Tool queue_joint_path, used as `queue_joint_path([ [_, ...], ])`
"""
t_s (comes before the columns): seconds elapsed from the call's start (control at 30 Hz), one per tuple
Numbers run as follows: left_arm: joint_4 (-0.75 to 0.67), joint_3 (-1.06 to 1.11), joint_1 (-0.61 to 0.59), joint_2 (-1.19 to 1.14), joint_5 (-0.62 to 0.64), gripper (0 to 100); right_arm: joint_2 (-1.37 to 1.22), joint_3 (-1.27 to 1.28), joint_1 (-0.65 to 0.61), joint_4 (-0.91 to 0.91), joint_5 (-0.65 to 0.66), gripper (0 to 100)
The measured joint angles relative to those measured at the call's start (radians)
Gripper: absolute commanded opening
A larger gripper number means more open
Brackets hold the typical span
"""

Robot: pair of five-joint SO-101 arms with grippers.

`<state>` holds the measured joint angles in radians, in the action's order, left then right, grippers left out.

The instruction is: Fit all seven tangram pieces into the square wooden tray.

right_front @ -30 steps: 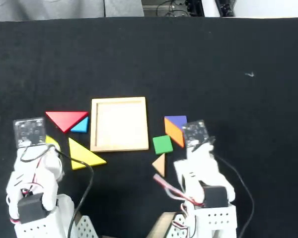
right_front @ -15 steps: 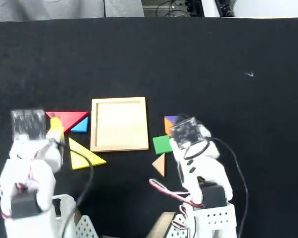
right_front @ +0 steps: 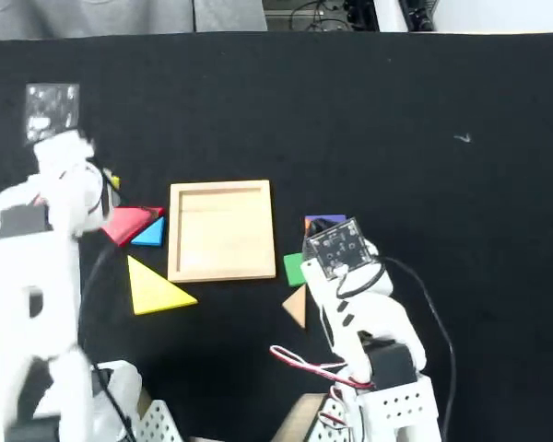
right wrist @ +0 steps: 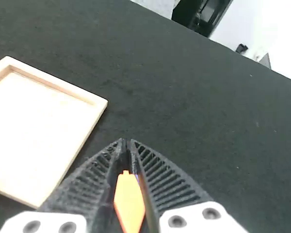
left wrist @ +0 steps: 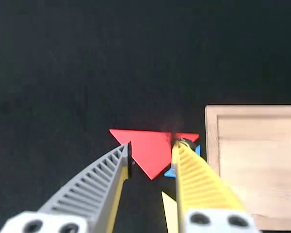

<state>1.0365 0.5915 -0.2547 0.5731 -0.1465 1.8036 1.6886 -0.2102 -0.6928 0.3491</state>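
left gripper (left wrist: 153, 144) stood open, jaws spread over the red triangle (left wrist: 148, 155), near the square wooden tray (right_front: 221, 186). right gripper (right wrist: 127, 143) was closed tip to tip above the orange piece (right wrist: 128, 199); hold undetermined. yellow triangle (right_front: 155, 287), blue triangle (right_front: 150, 234) and tan triangle (right_front: 297, 304) lay on the black worktop (right_front: 396, 138).

The red triangle (left wrist: 153, 151) is lying flat, spanning the gap between the left gripper's (left wrist: 153, 145) spread fingertips. The blue triangle (left wrist: 169, 172) is peeking out beside its yellow finger, and the yellow triangle's (left wrist: 169, 213) tip is showing between the fingers. The square wooden tray (left wrist: 211, 145) is lying flat just outside the yellow finger. The orange piece (right wrist: 128, 200) is showing between the right gripper's (right wrist: 125, 141) fingers, whose tips are meeting.
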Motion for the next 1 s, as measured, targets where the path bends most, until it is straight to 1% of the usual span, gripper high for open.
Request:
queue_joint_path([
  [0.17, 0.028, -0.186, 0.000, -0.318, 0.000, 16, 0.000, 0.000, 0.009, -0.011, 0.002, 1.5],
  [0.23, 0.031, -0.258, -0.018, -0.439, 0.014, 16, 0.000, 0.000, 0.008, -0.020, 0.002, 1.5],
  [0.33, 0.031, -0.345, -0.049, -0.615, 0.115, 16, 0.000, 0.000, 0.009, -0.021, 0.002, 1.5],
  [0.43, 0.037, -0.370, -0.072, -0.756, 0.284, 16, 0.000, 0.000, 0.009, -0.021, 0.002, 1.5],
  [0.5, 0.043, -0.370, -0.089, -0.796, 0.410, 19, 0.000, 0.000, 0.009, -0.021, 0.002, 1.5],
  [0.57, 0.049, -0.370, -0.092, -0.801, 0.534, 26, 0.000, 0.000, 0.009, -0.021, 0.002, 1.5],
  [0.6, 0.049, -0.370, -0.092, -0.801, 0.565, 28, 0.000, 0.000, 0.009, -0.021, 0.002, 1.5],
  [0.77, 0.057, -0.351, -0.068, -0.801, 0.628, 29, 0.000, 0.000, 0.009, -0.021, 0.002, 1.4],
  [1.0, 0.057, -0.341, -0.031, -0.801, 0.672, 29, 0.000, 0.000, 0.009, -0.021, 0.002, 1.2],
])
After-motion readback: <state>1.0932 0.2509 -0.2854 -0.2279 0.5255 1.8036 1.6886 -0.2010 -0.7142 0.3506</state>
